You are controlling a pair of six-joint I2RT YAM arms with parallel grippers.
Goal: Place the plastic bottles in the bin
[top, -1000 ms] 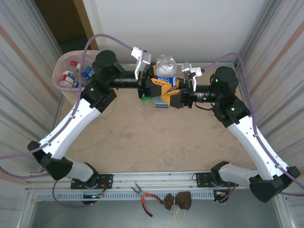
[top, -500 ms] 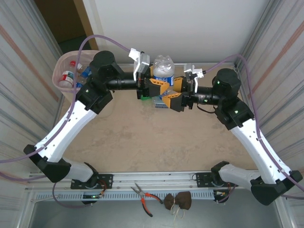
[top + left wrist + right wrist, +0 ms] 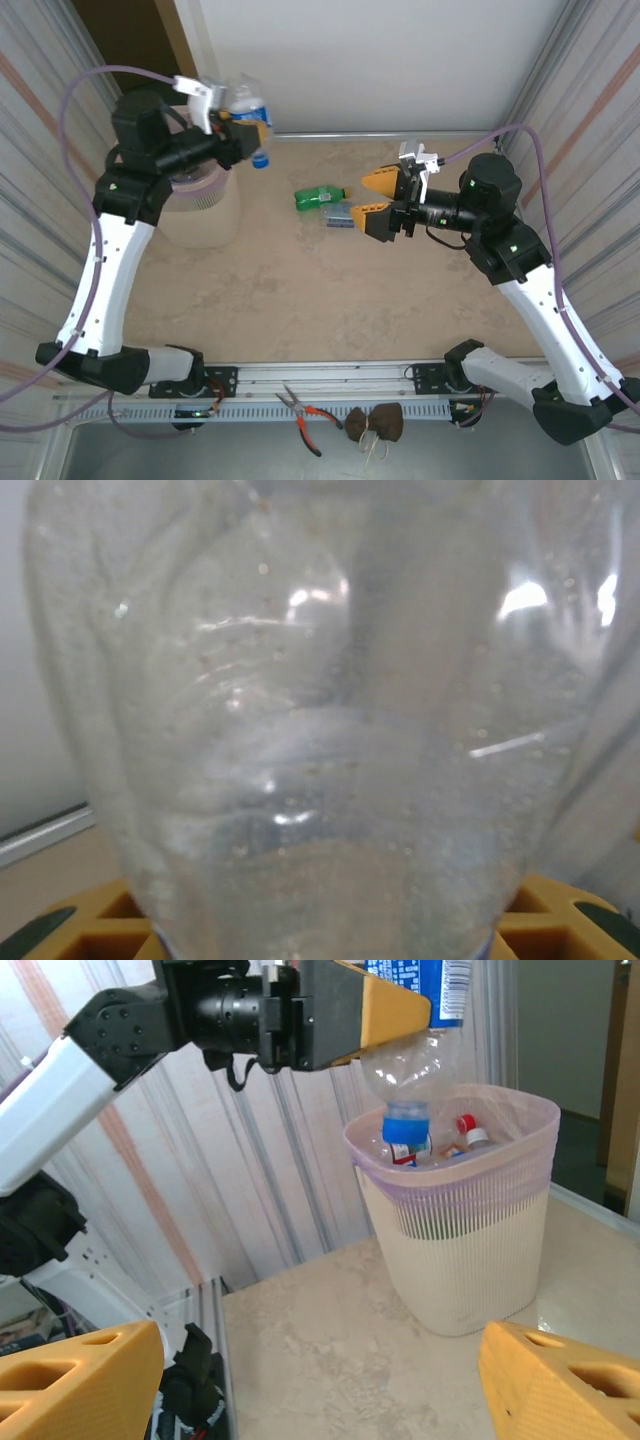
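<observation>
- Clear bottle point(image 3: 410, 1065), blue label, blue cap down: aloft by the bin point(image 3: 470, 1260), pinched in the left gripper point(image 3: 248, 128).
- Bin: far left of the table point(image 3: 300, 290); several bottles point(image 3: 462, 1135) inside.
- Green bottle point(image 3: 320, 198): lying on the table, mid-far.
- Right gripper point(image 3: 358, 197): jaws spread, holding nothing, high above the table.

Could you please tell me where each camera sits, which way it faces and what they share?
Top external: above and behind the arms, looking down on the table; both show.
Left wrist: on that wrist, close against the clear bottle; left fingers at the bottom edge.
Right wrist: on that wrist, facing the bin across the table; right fingers in the bottom corners.
Shared: all three see the bottle the left fingers hold.
</observation>
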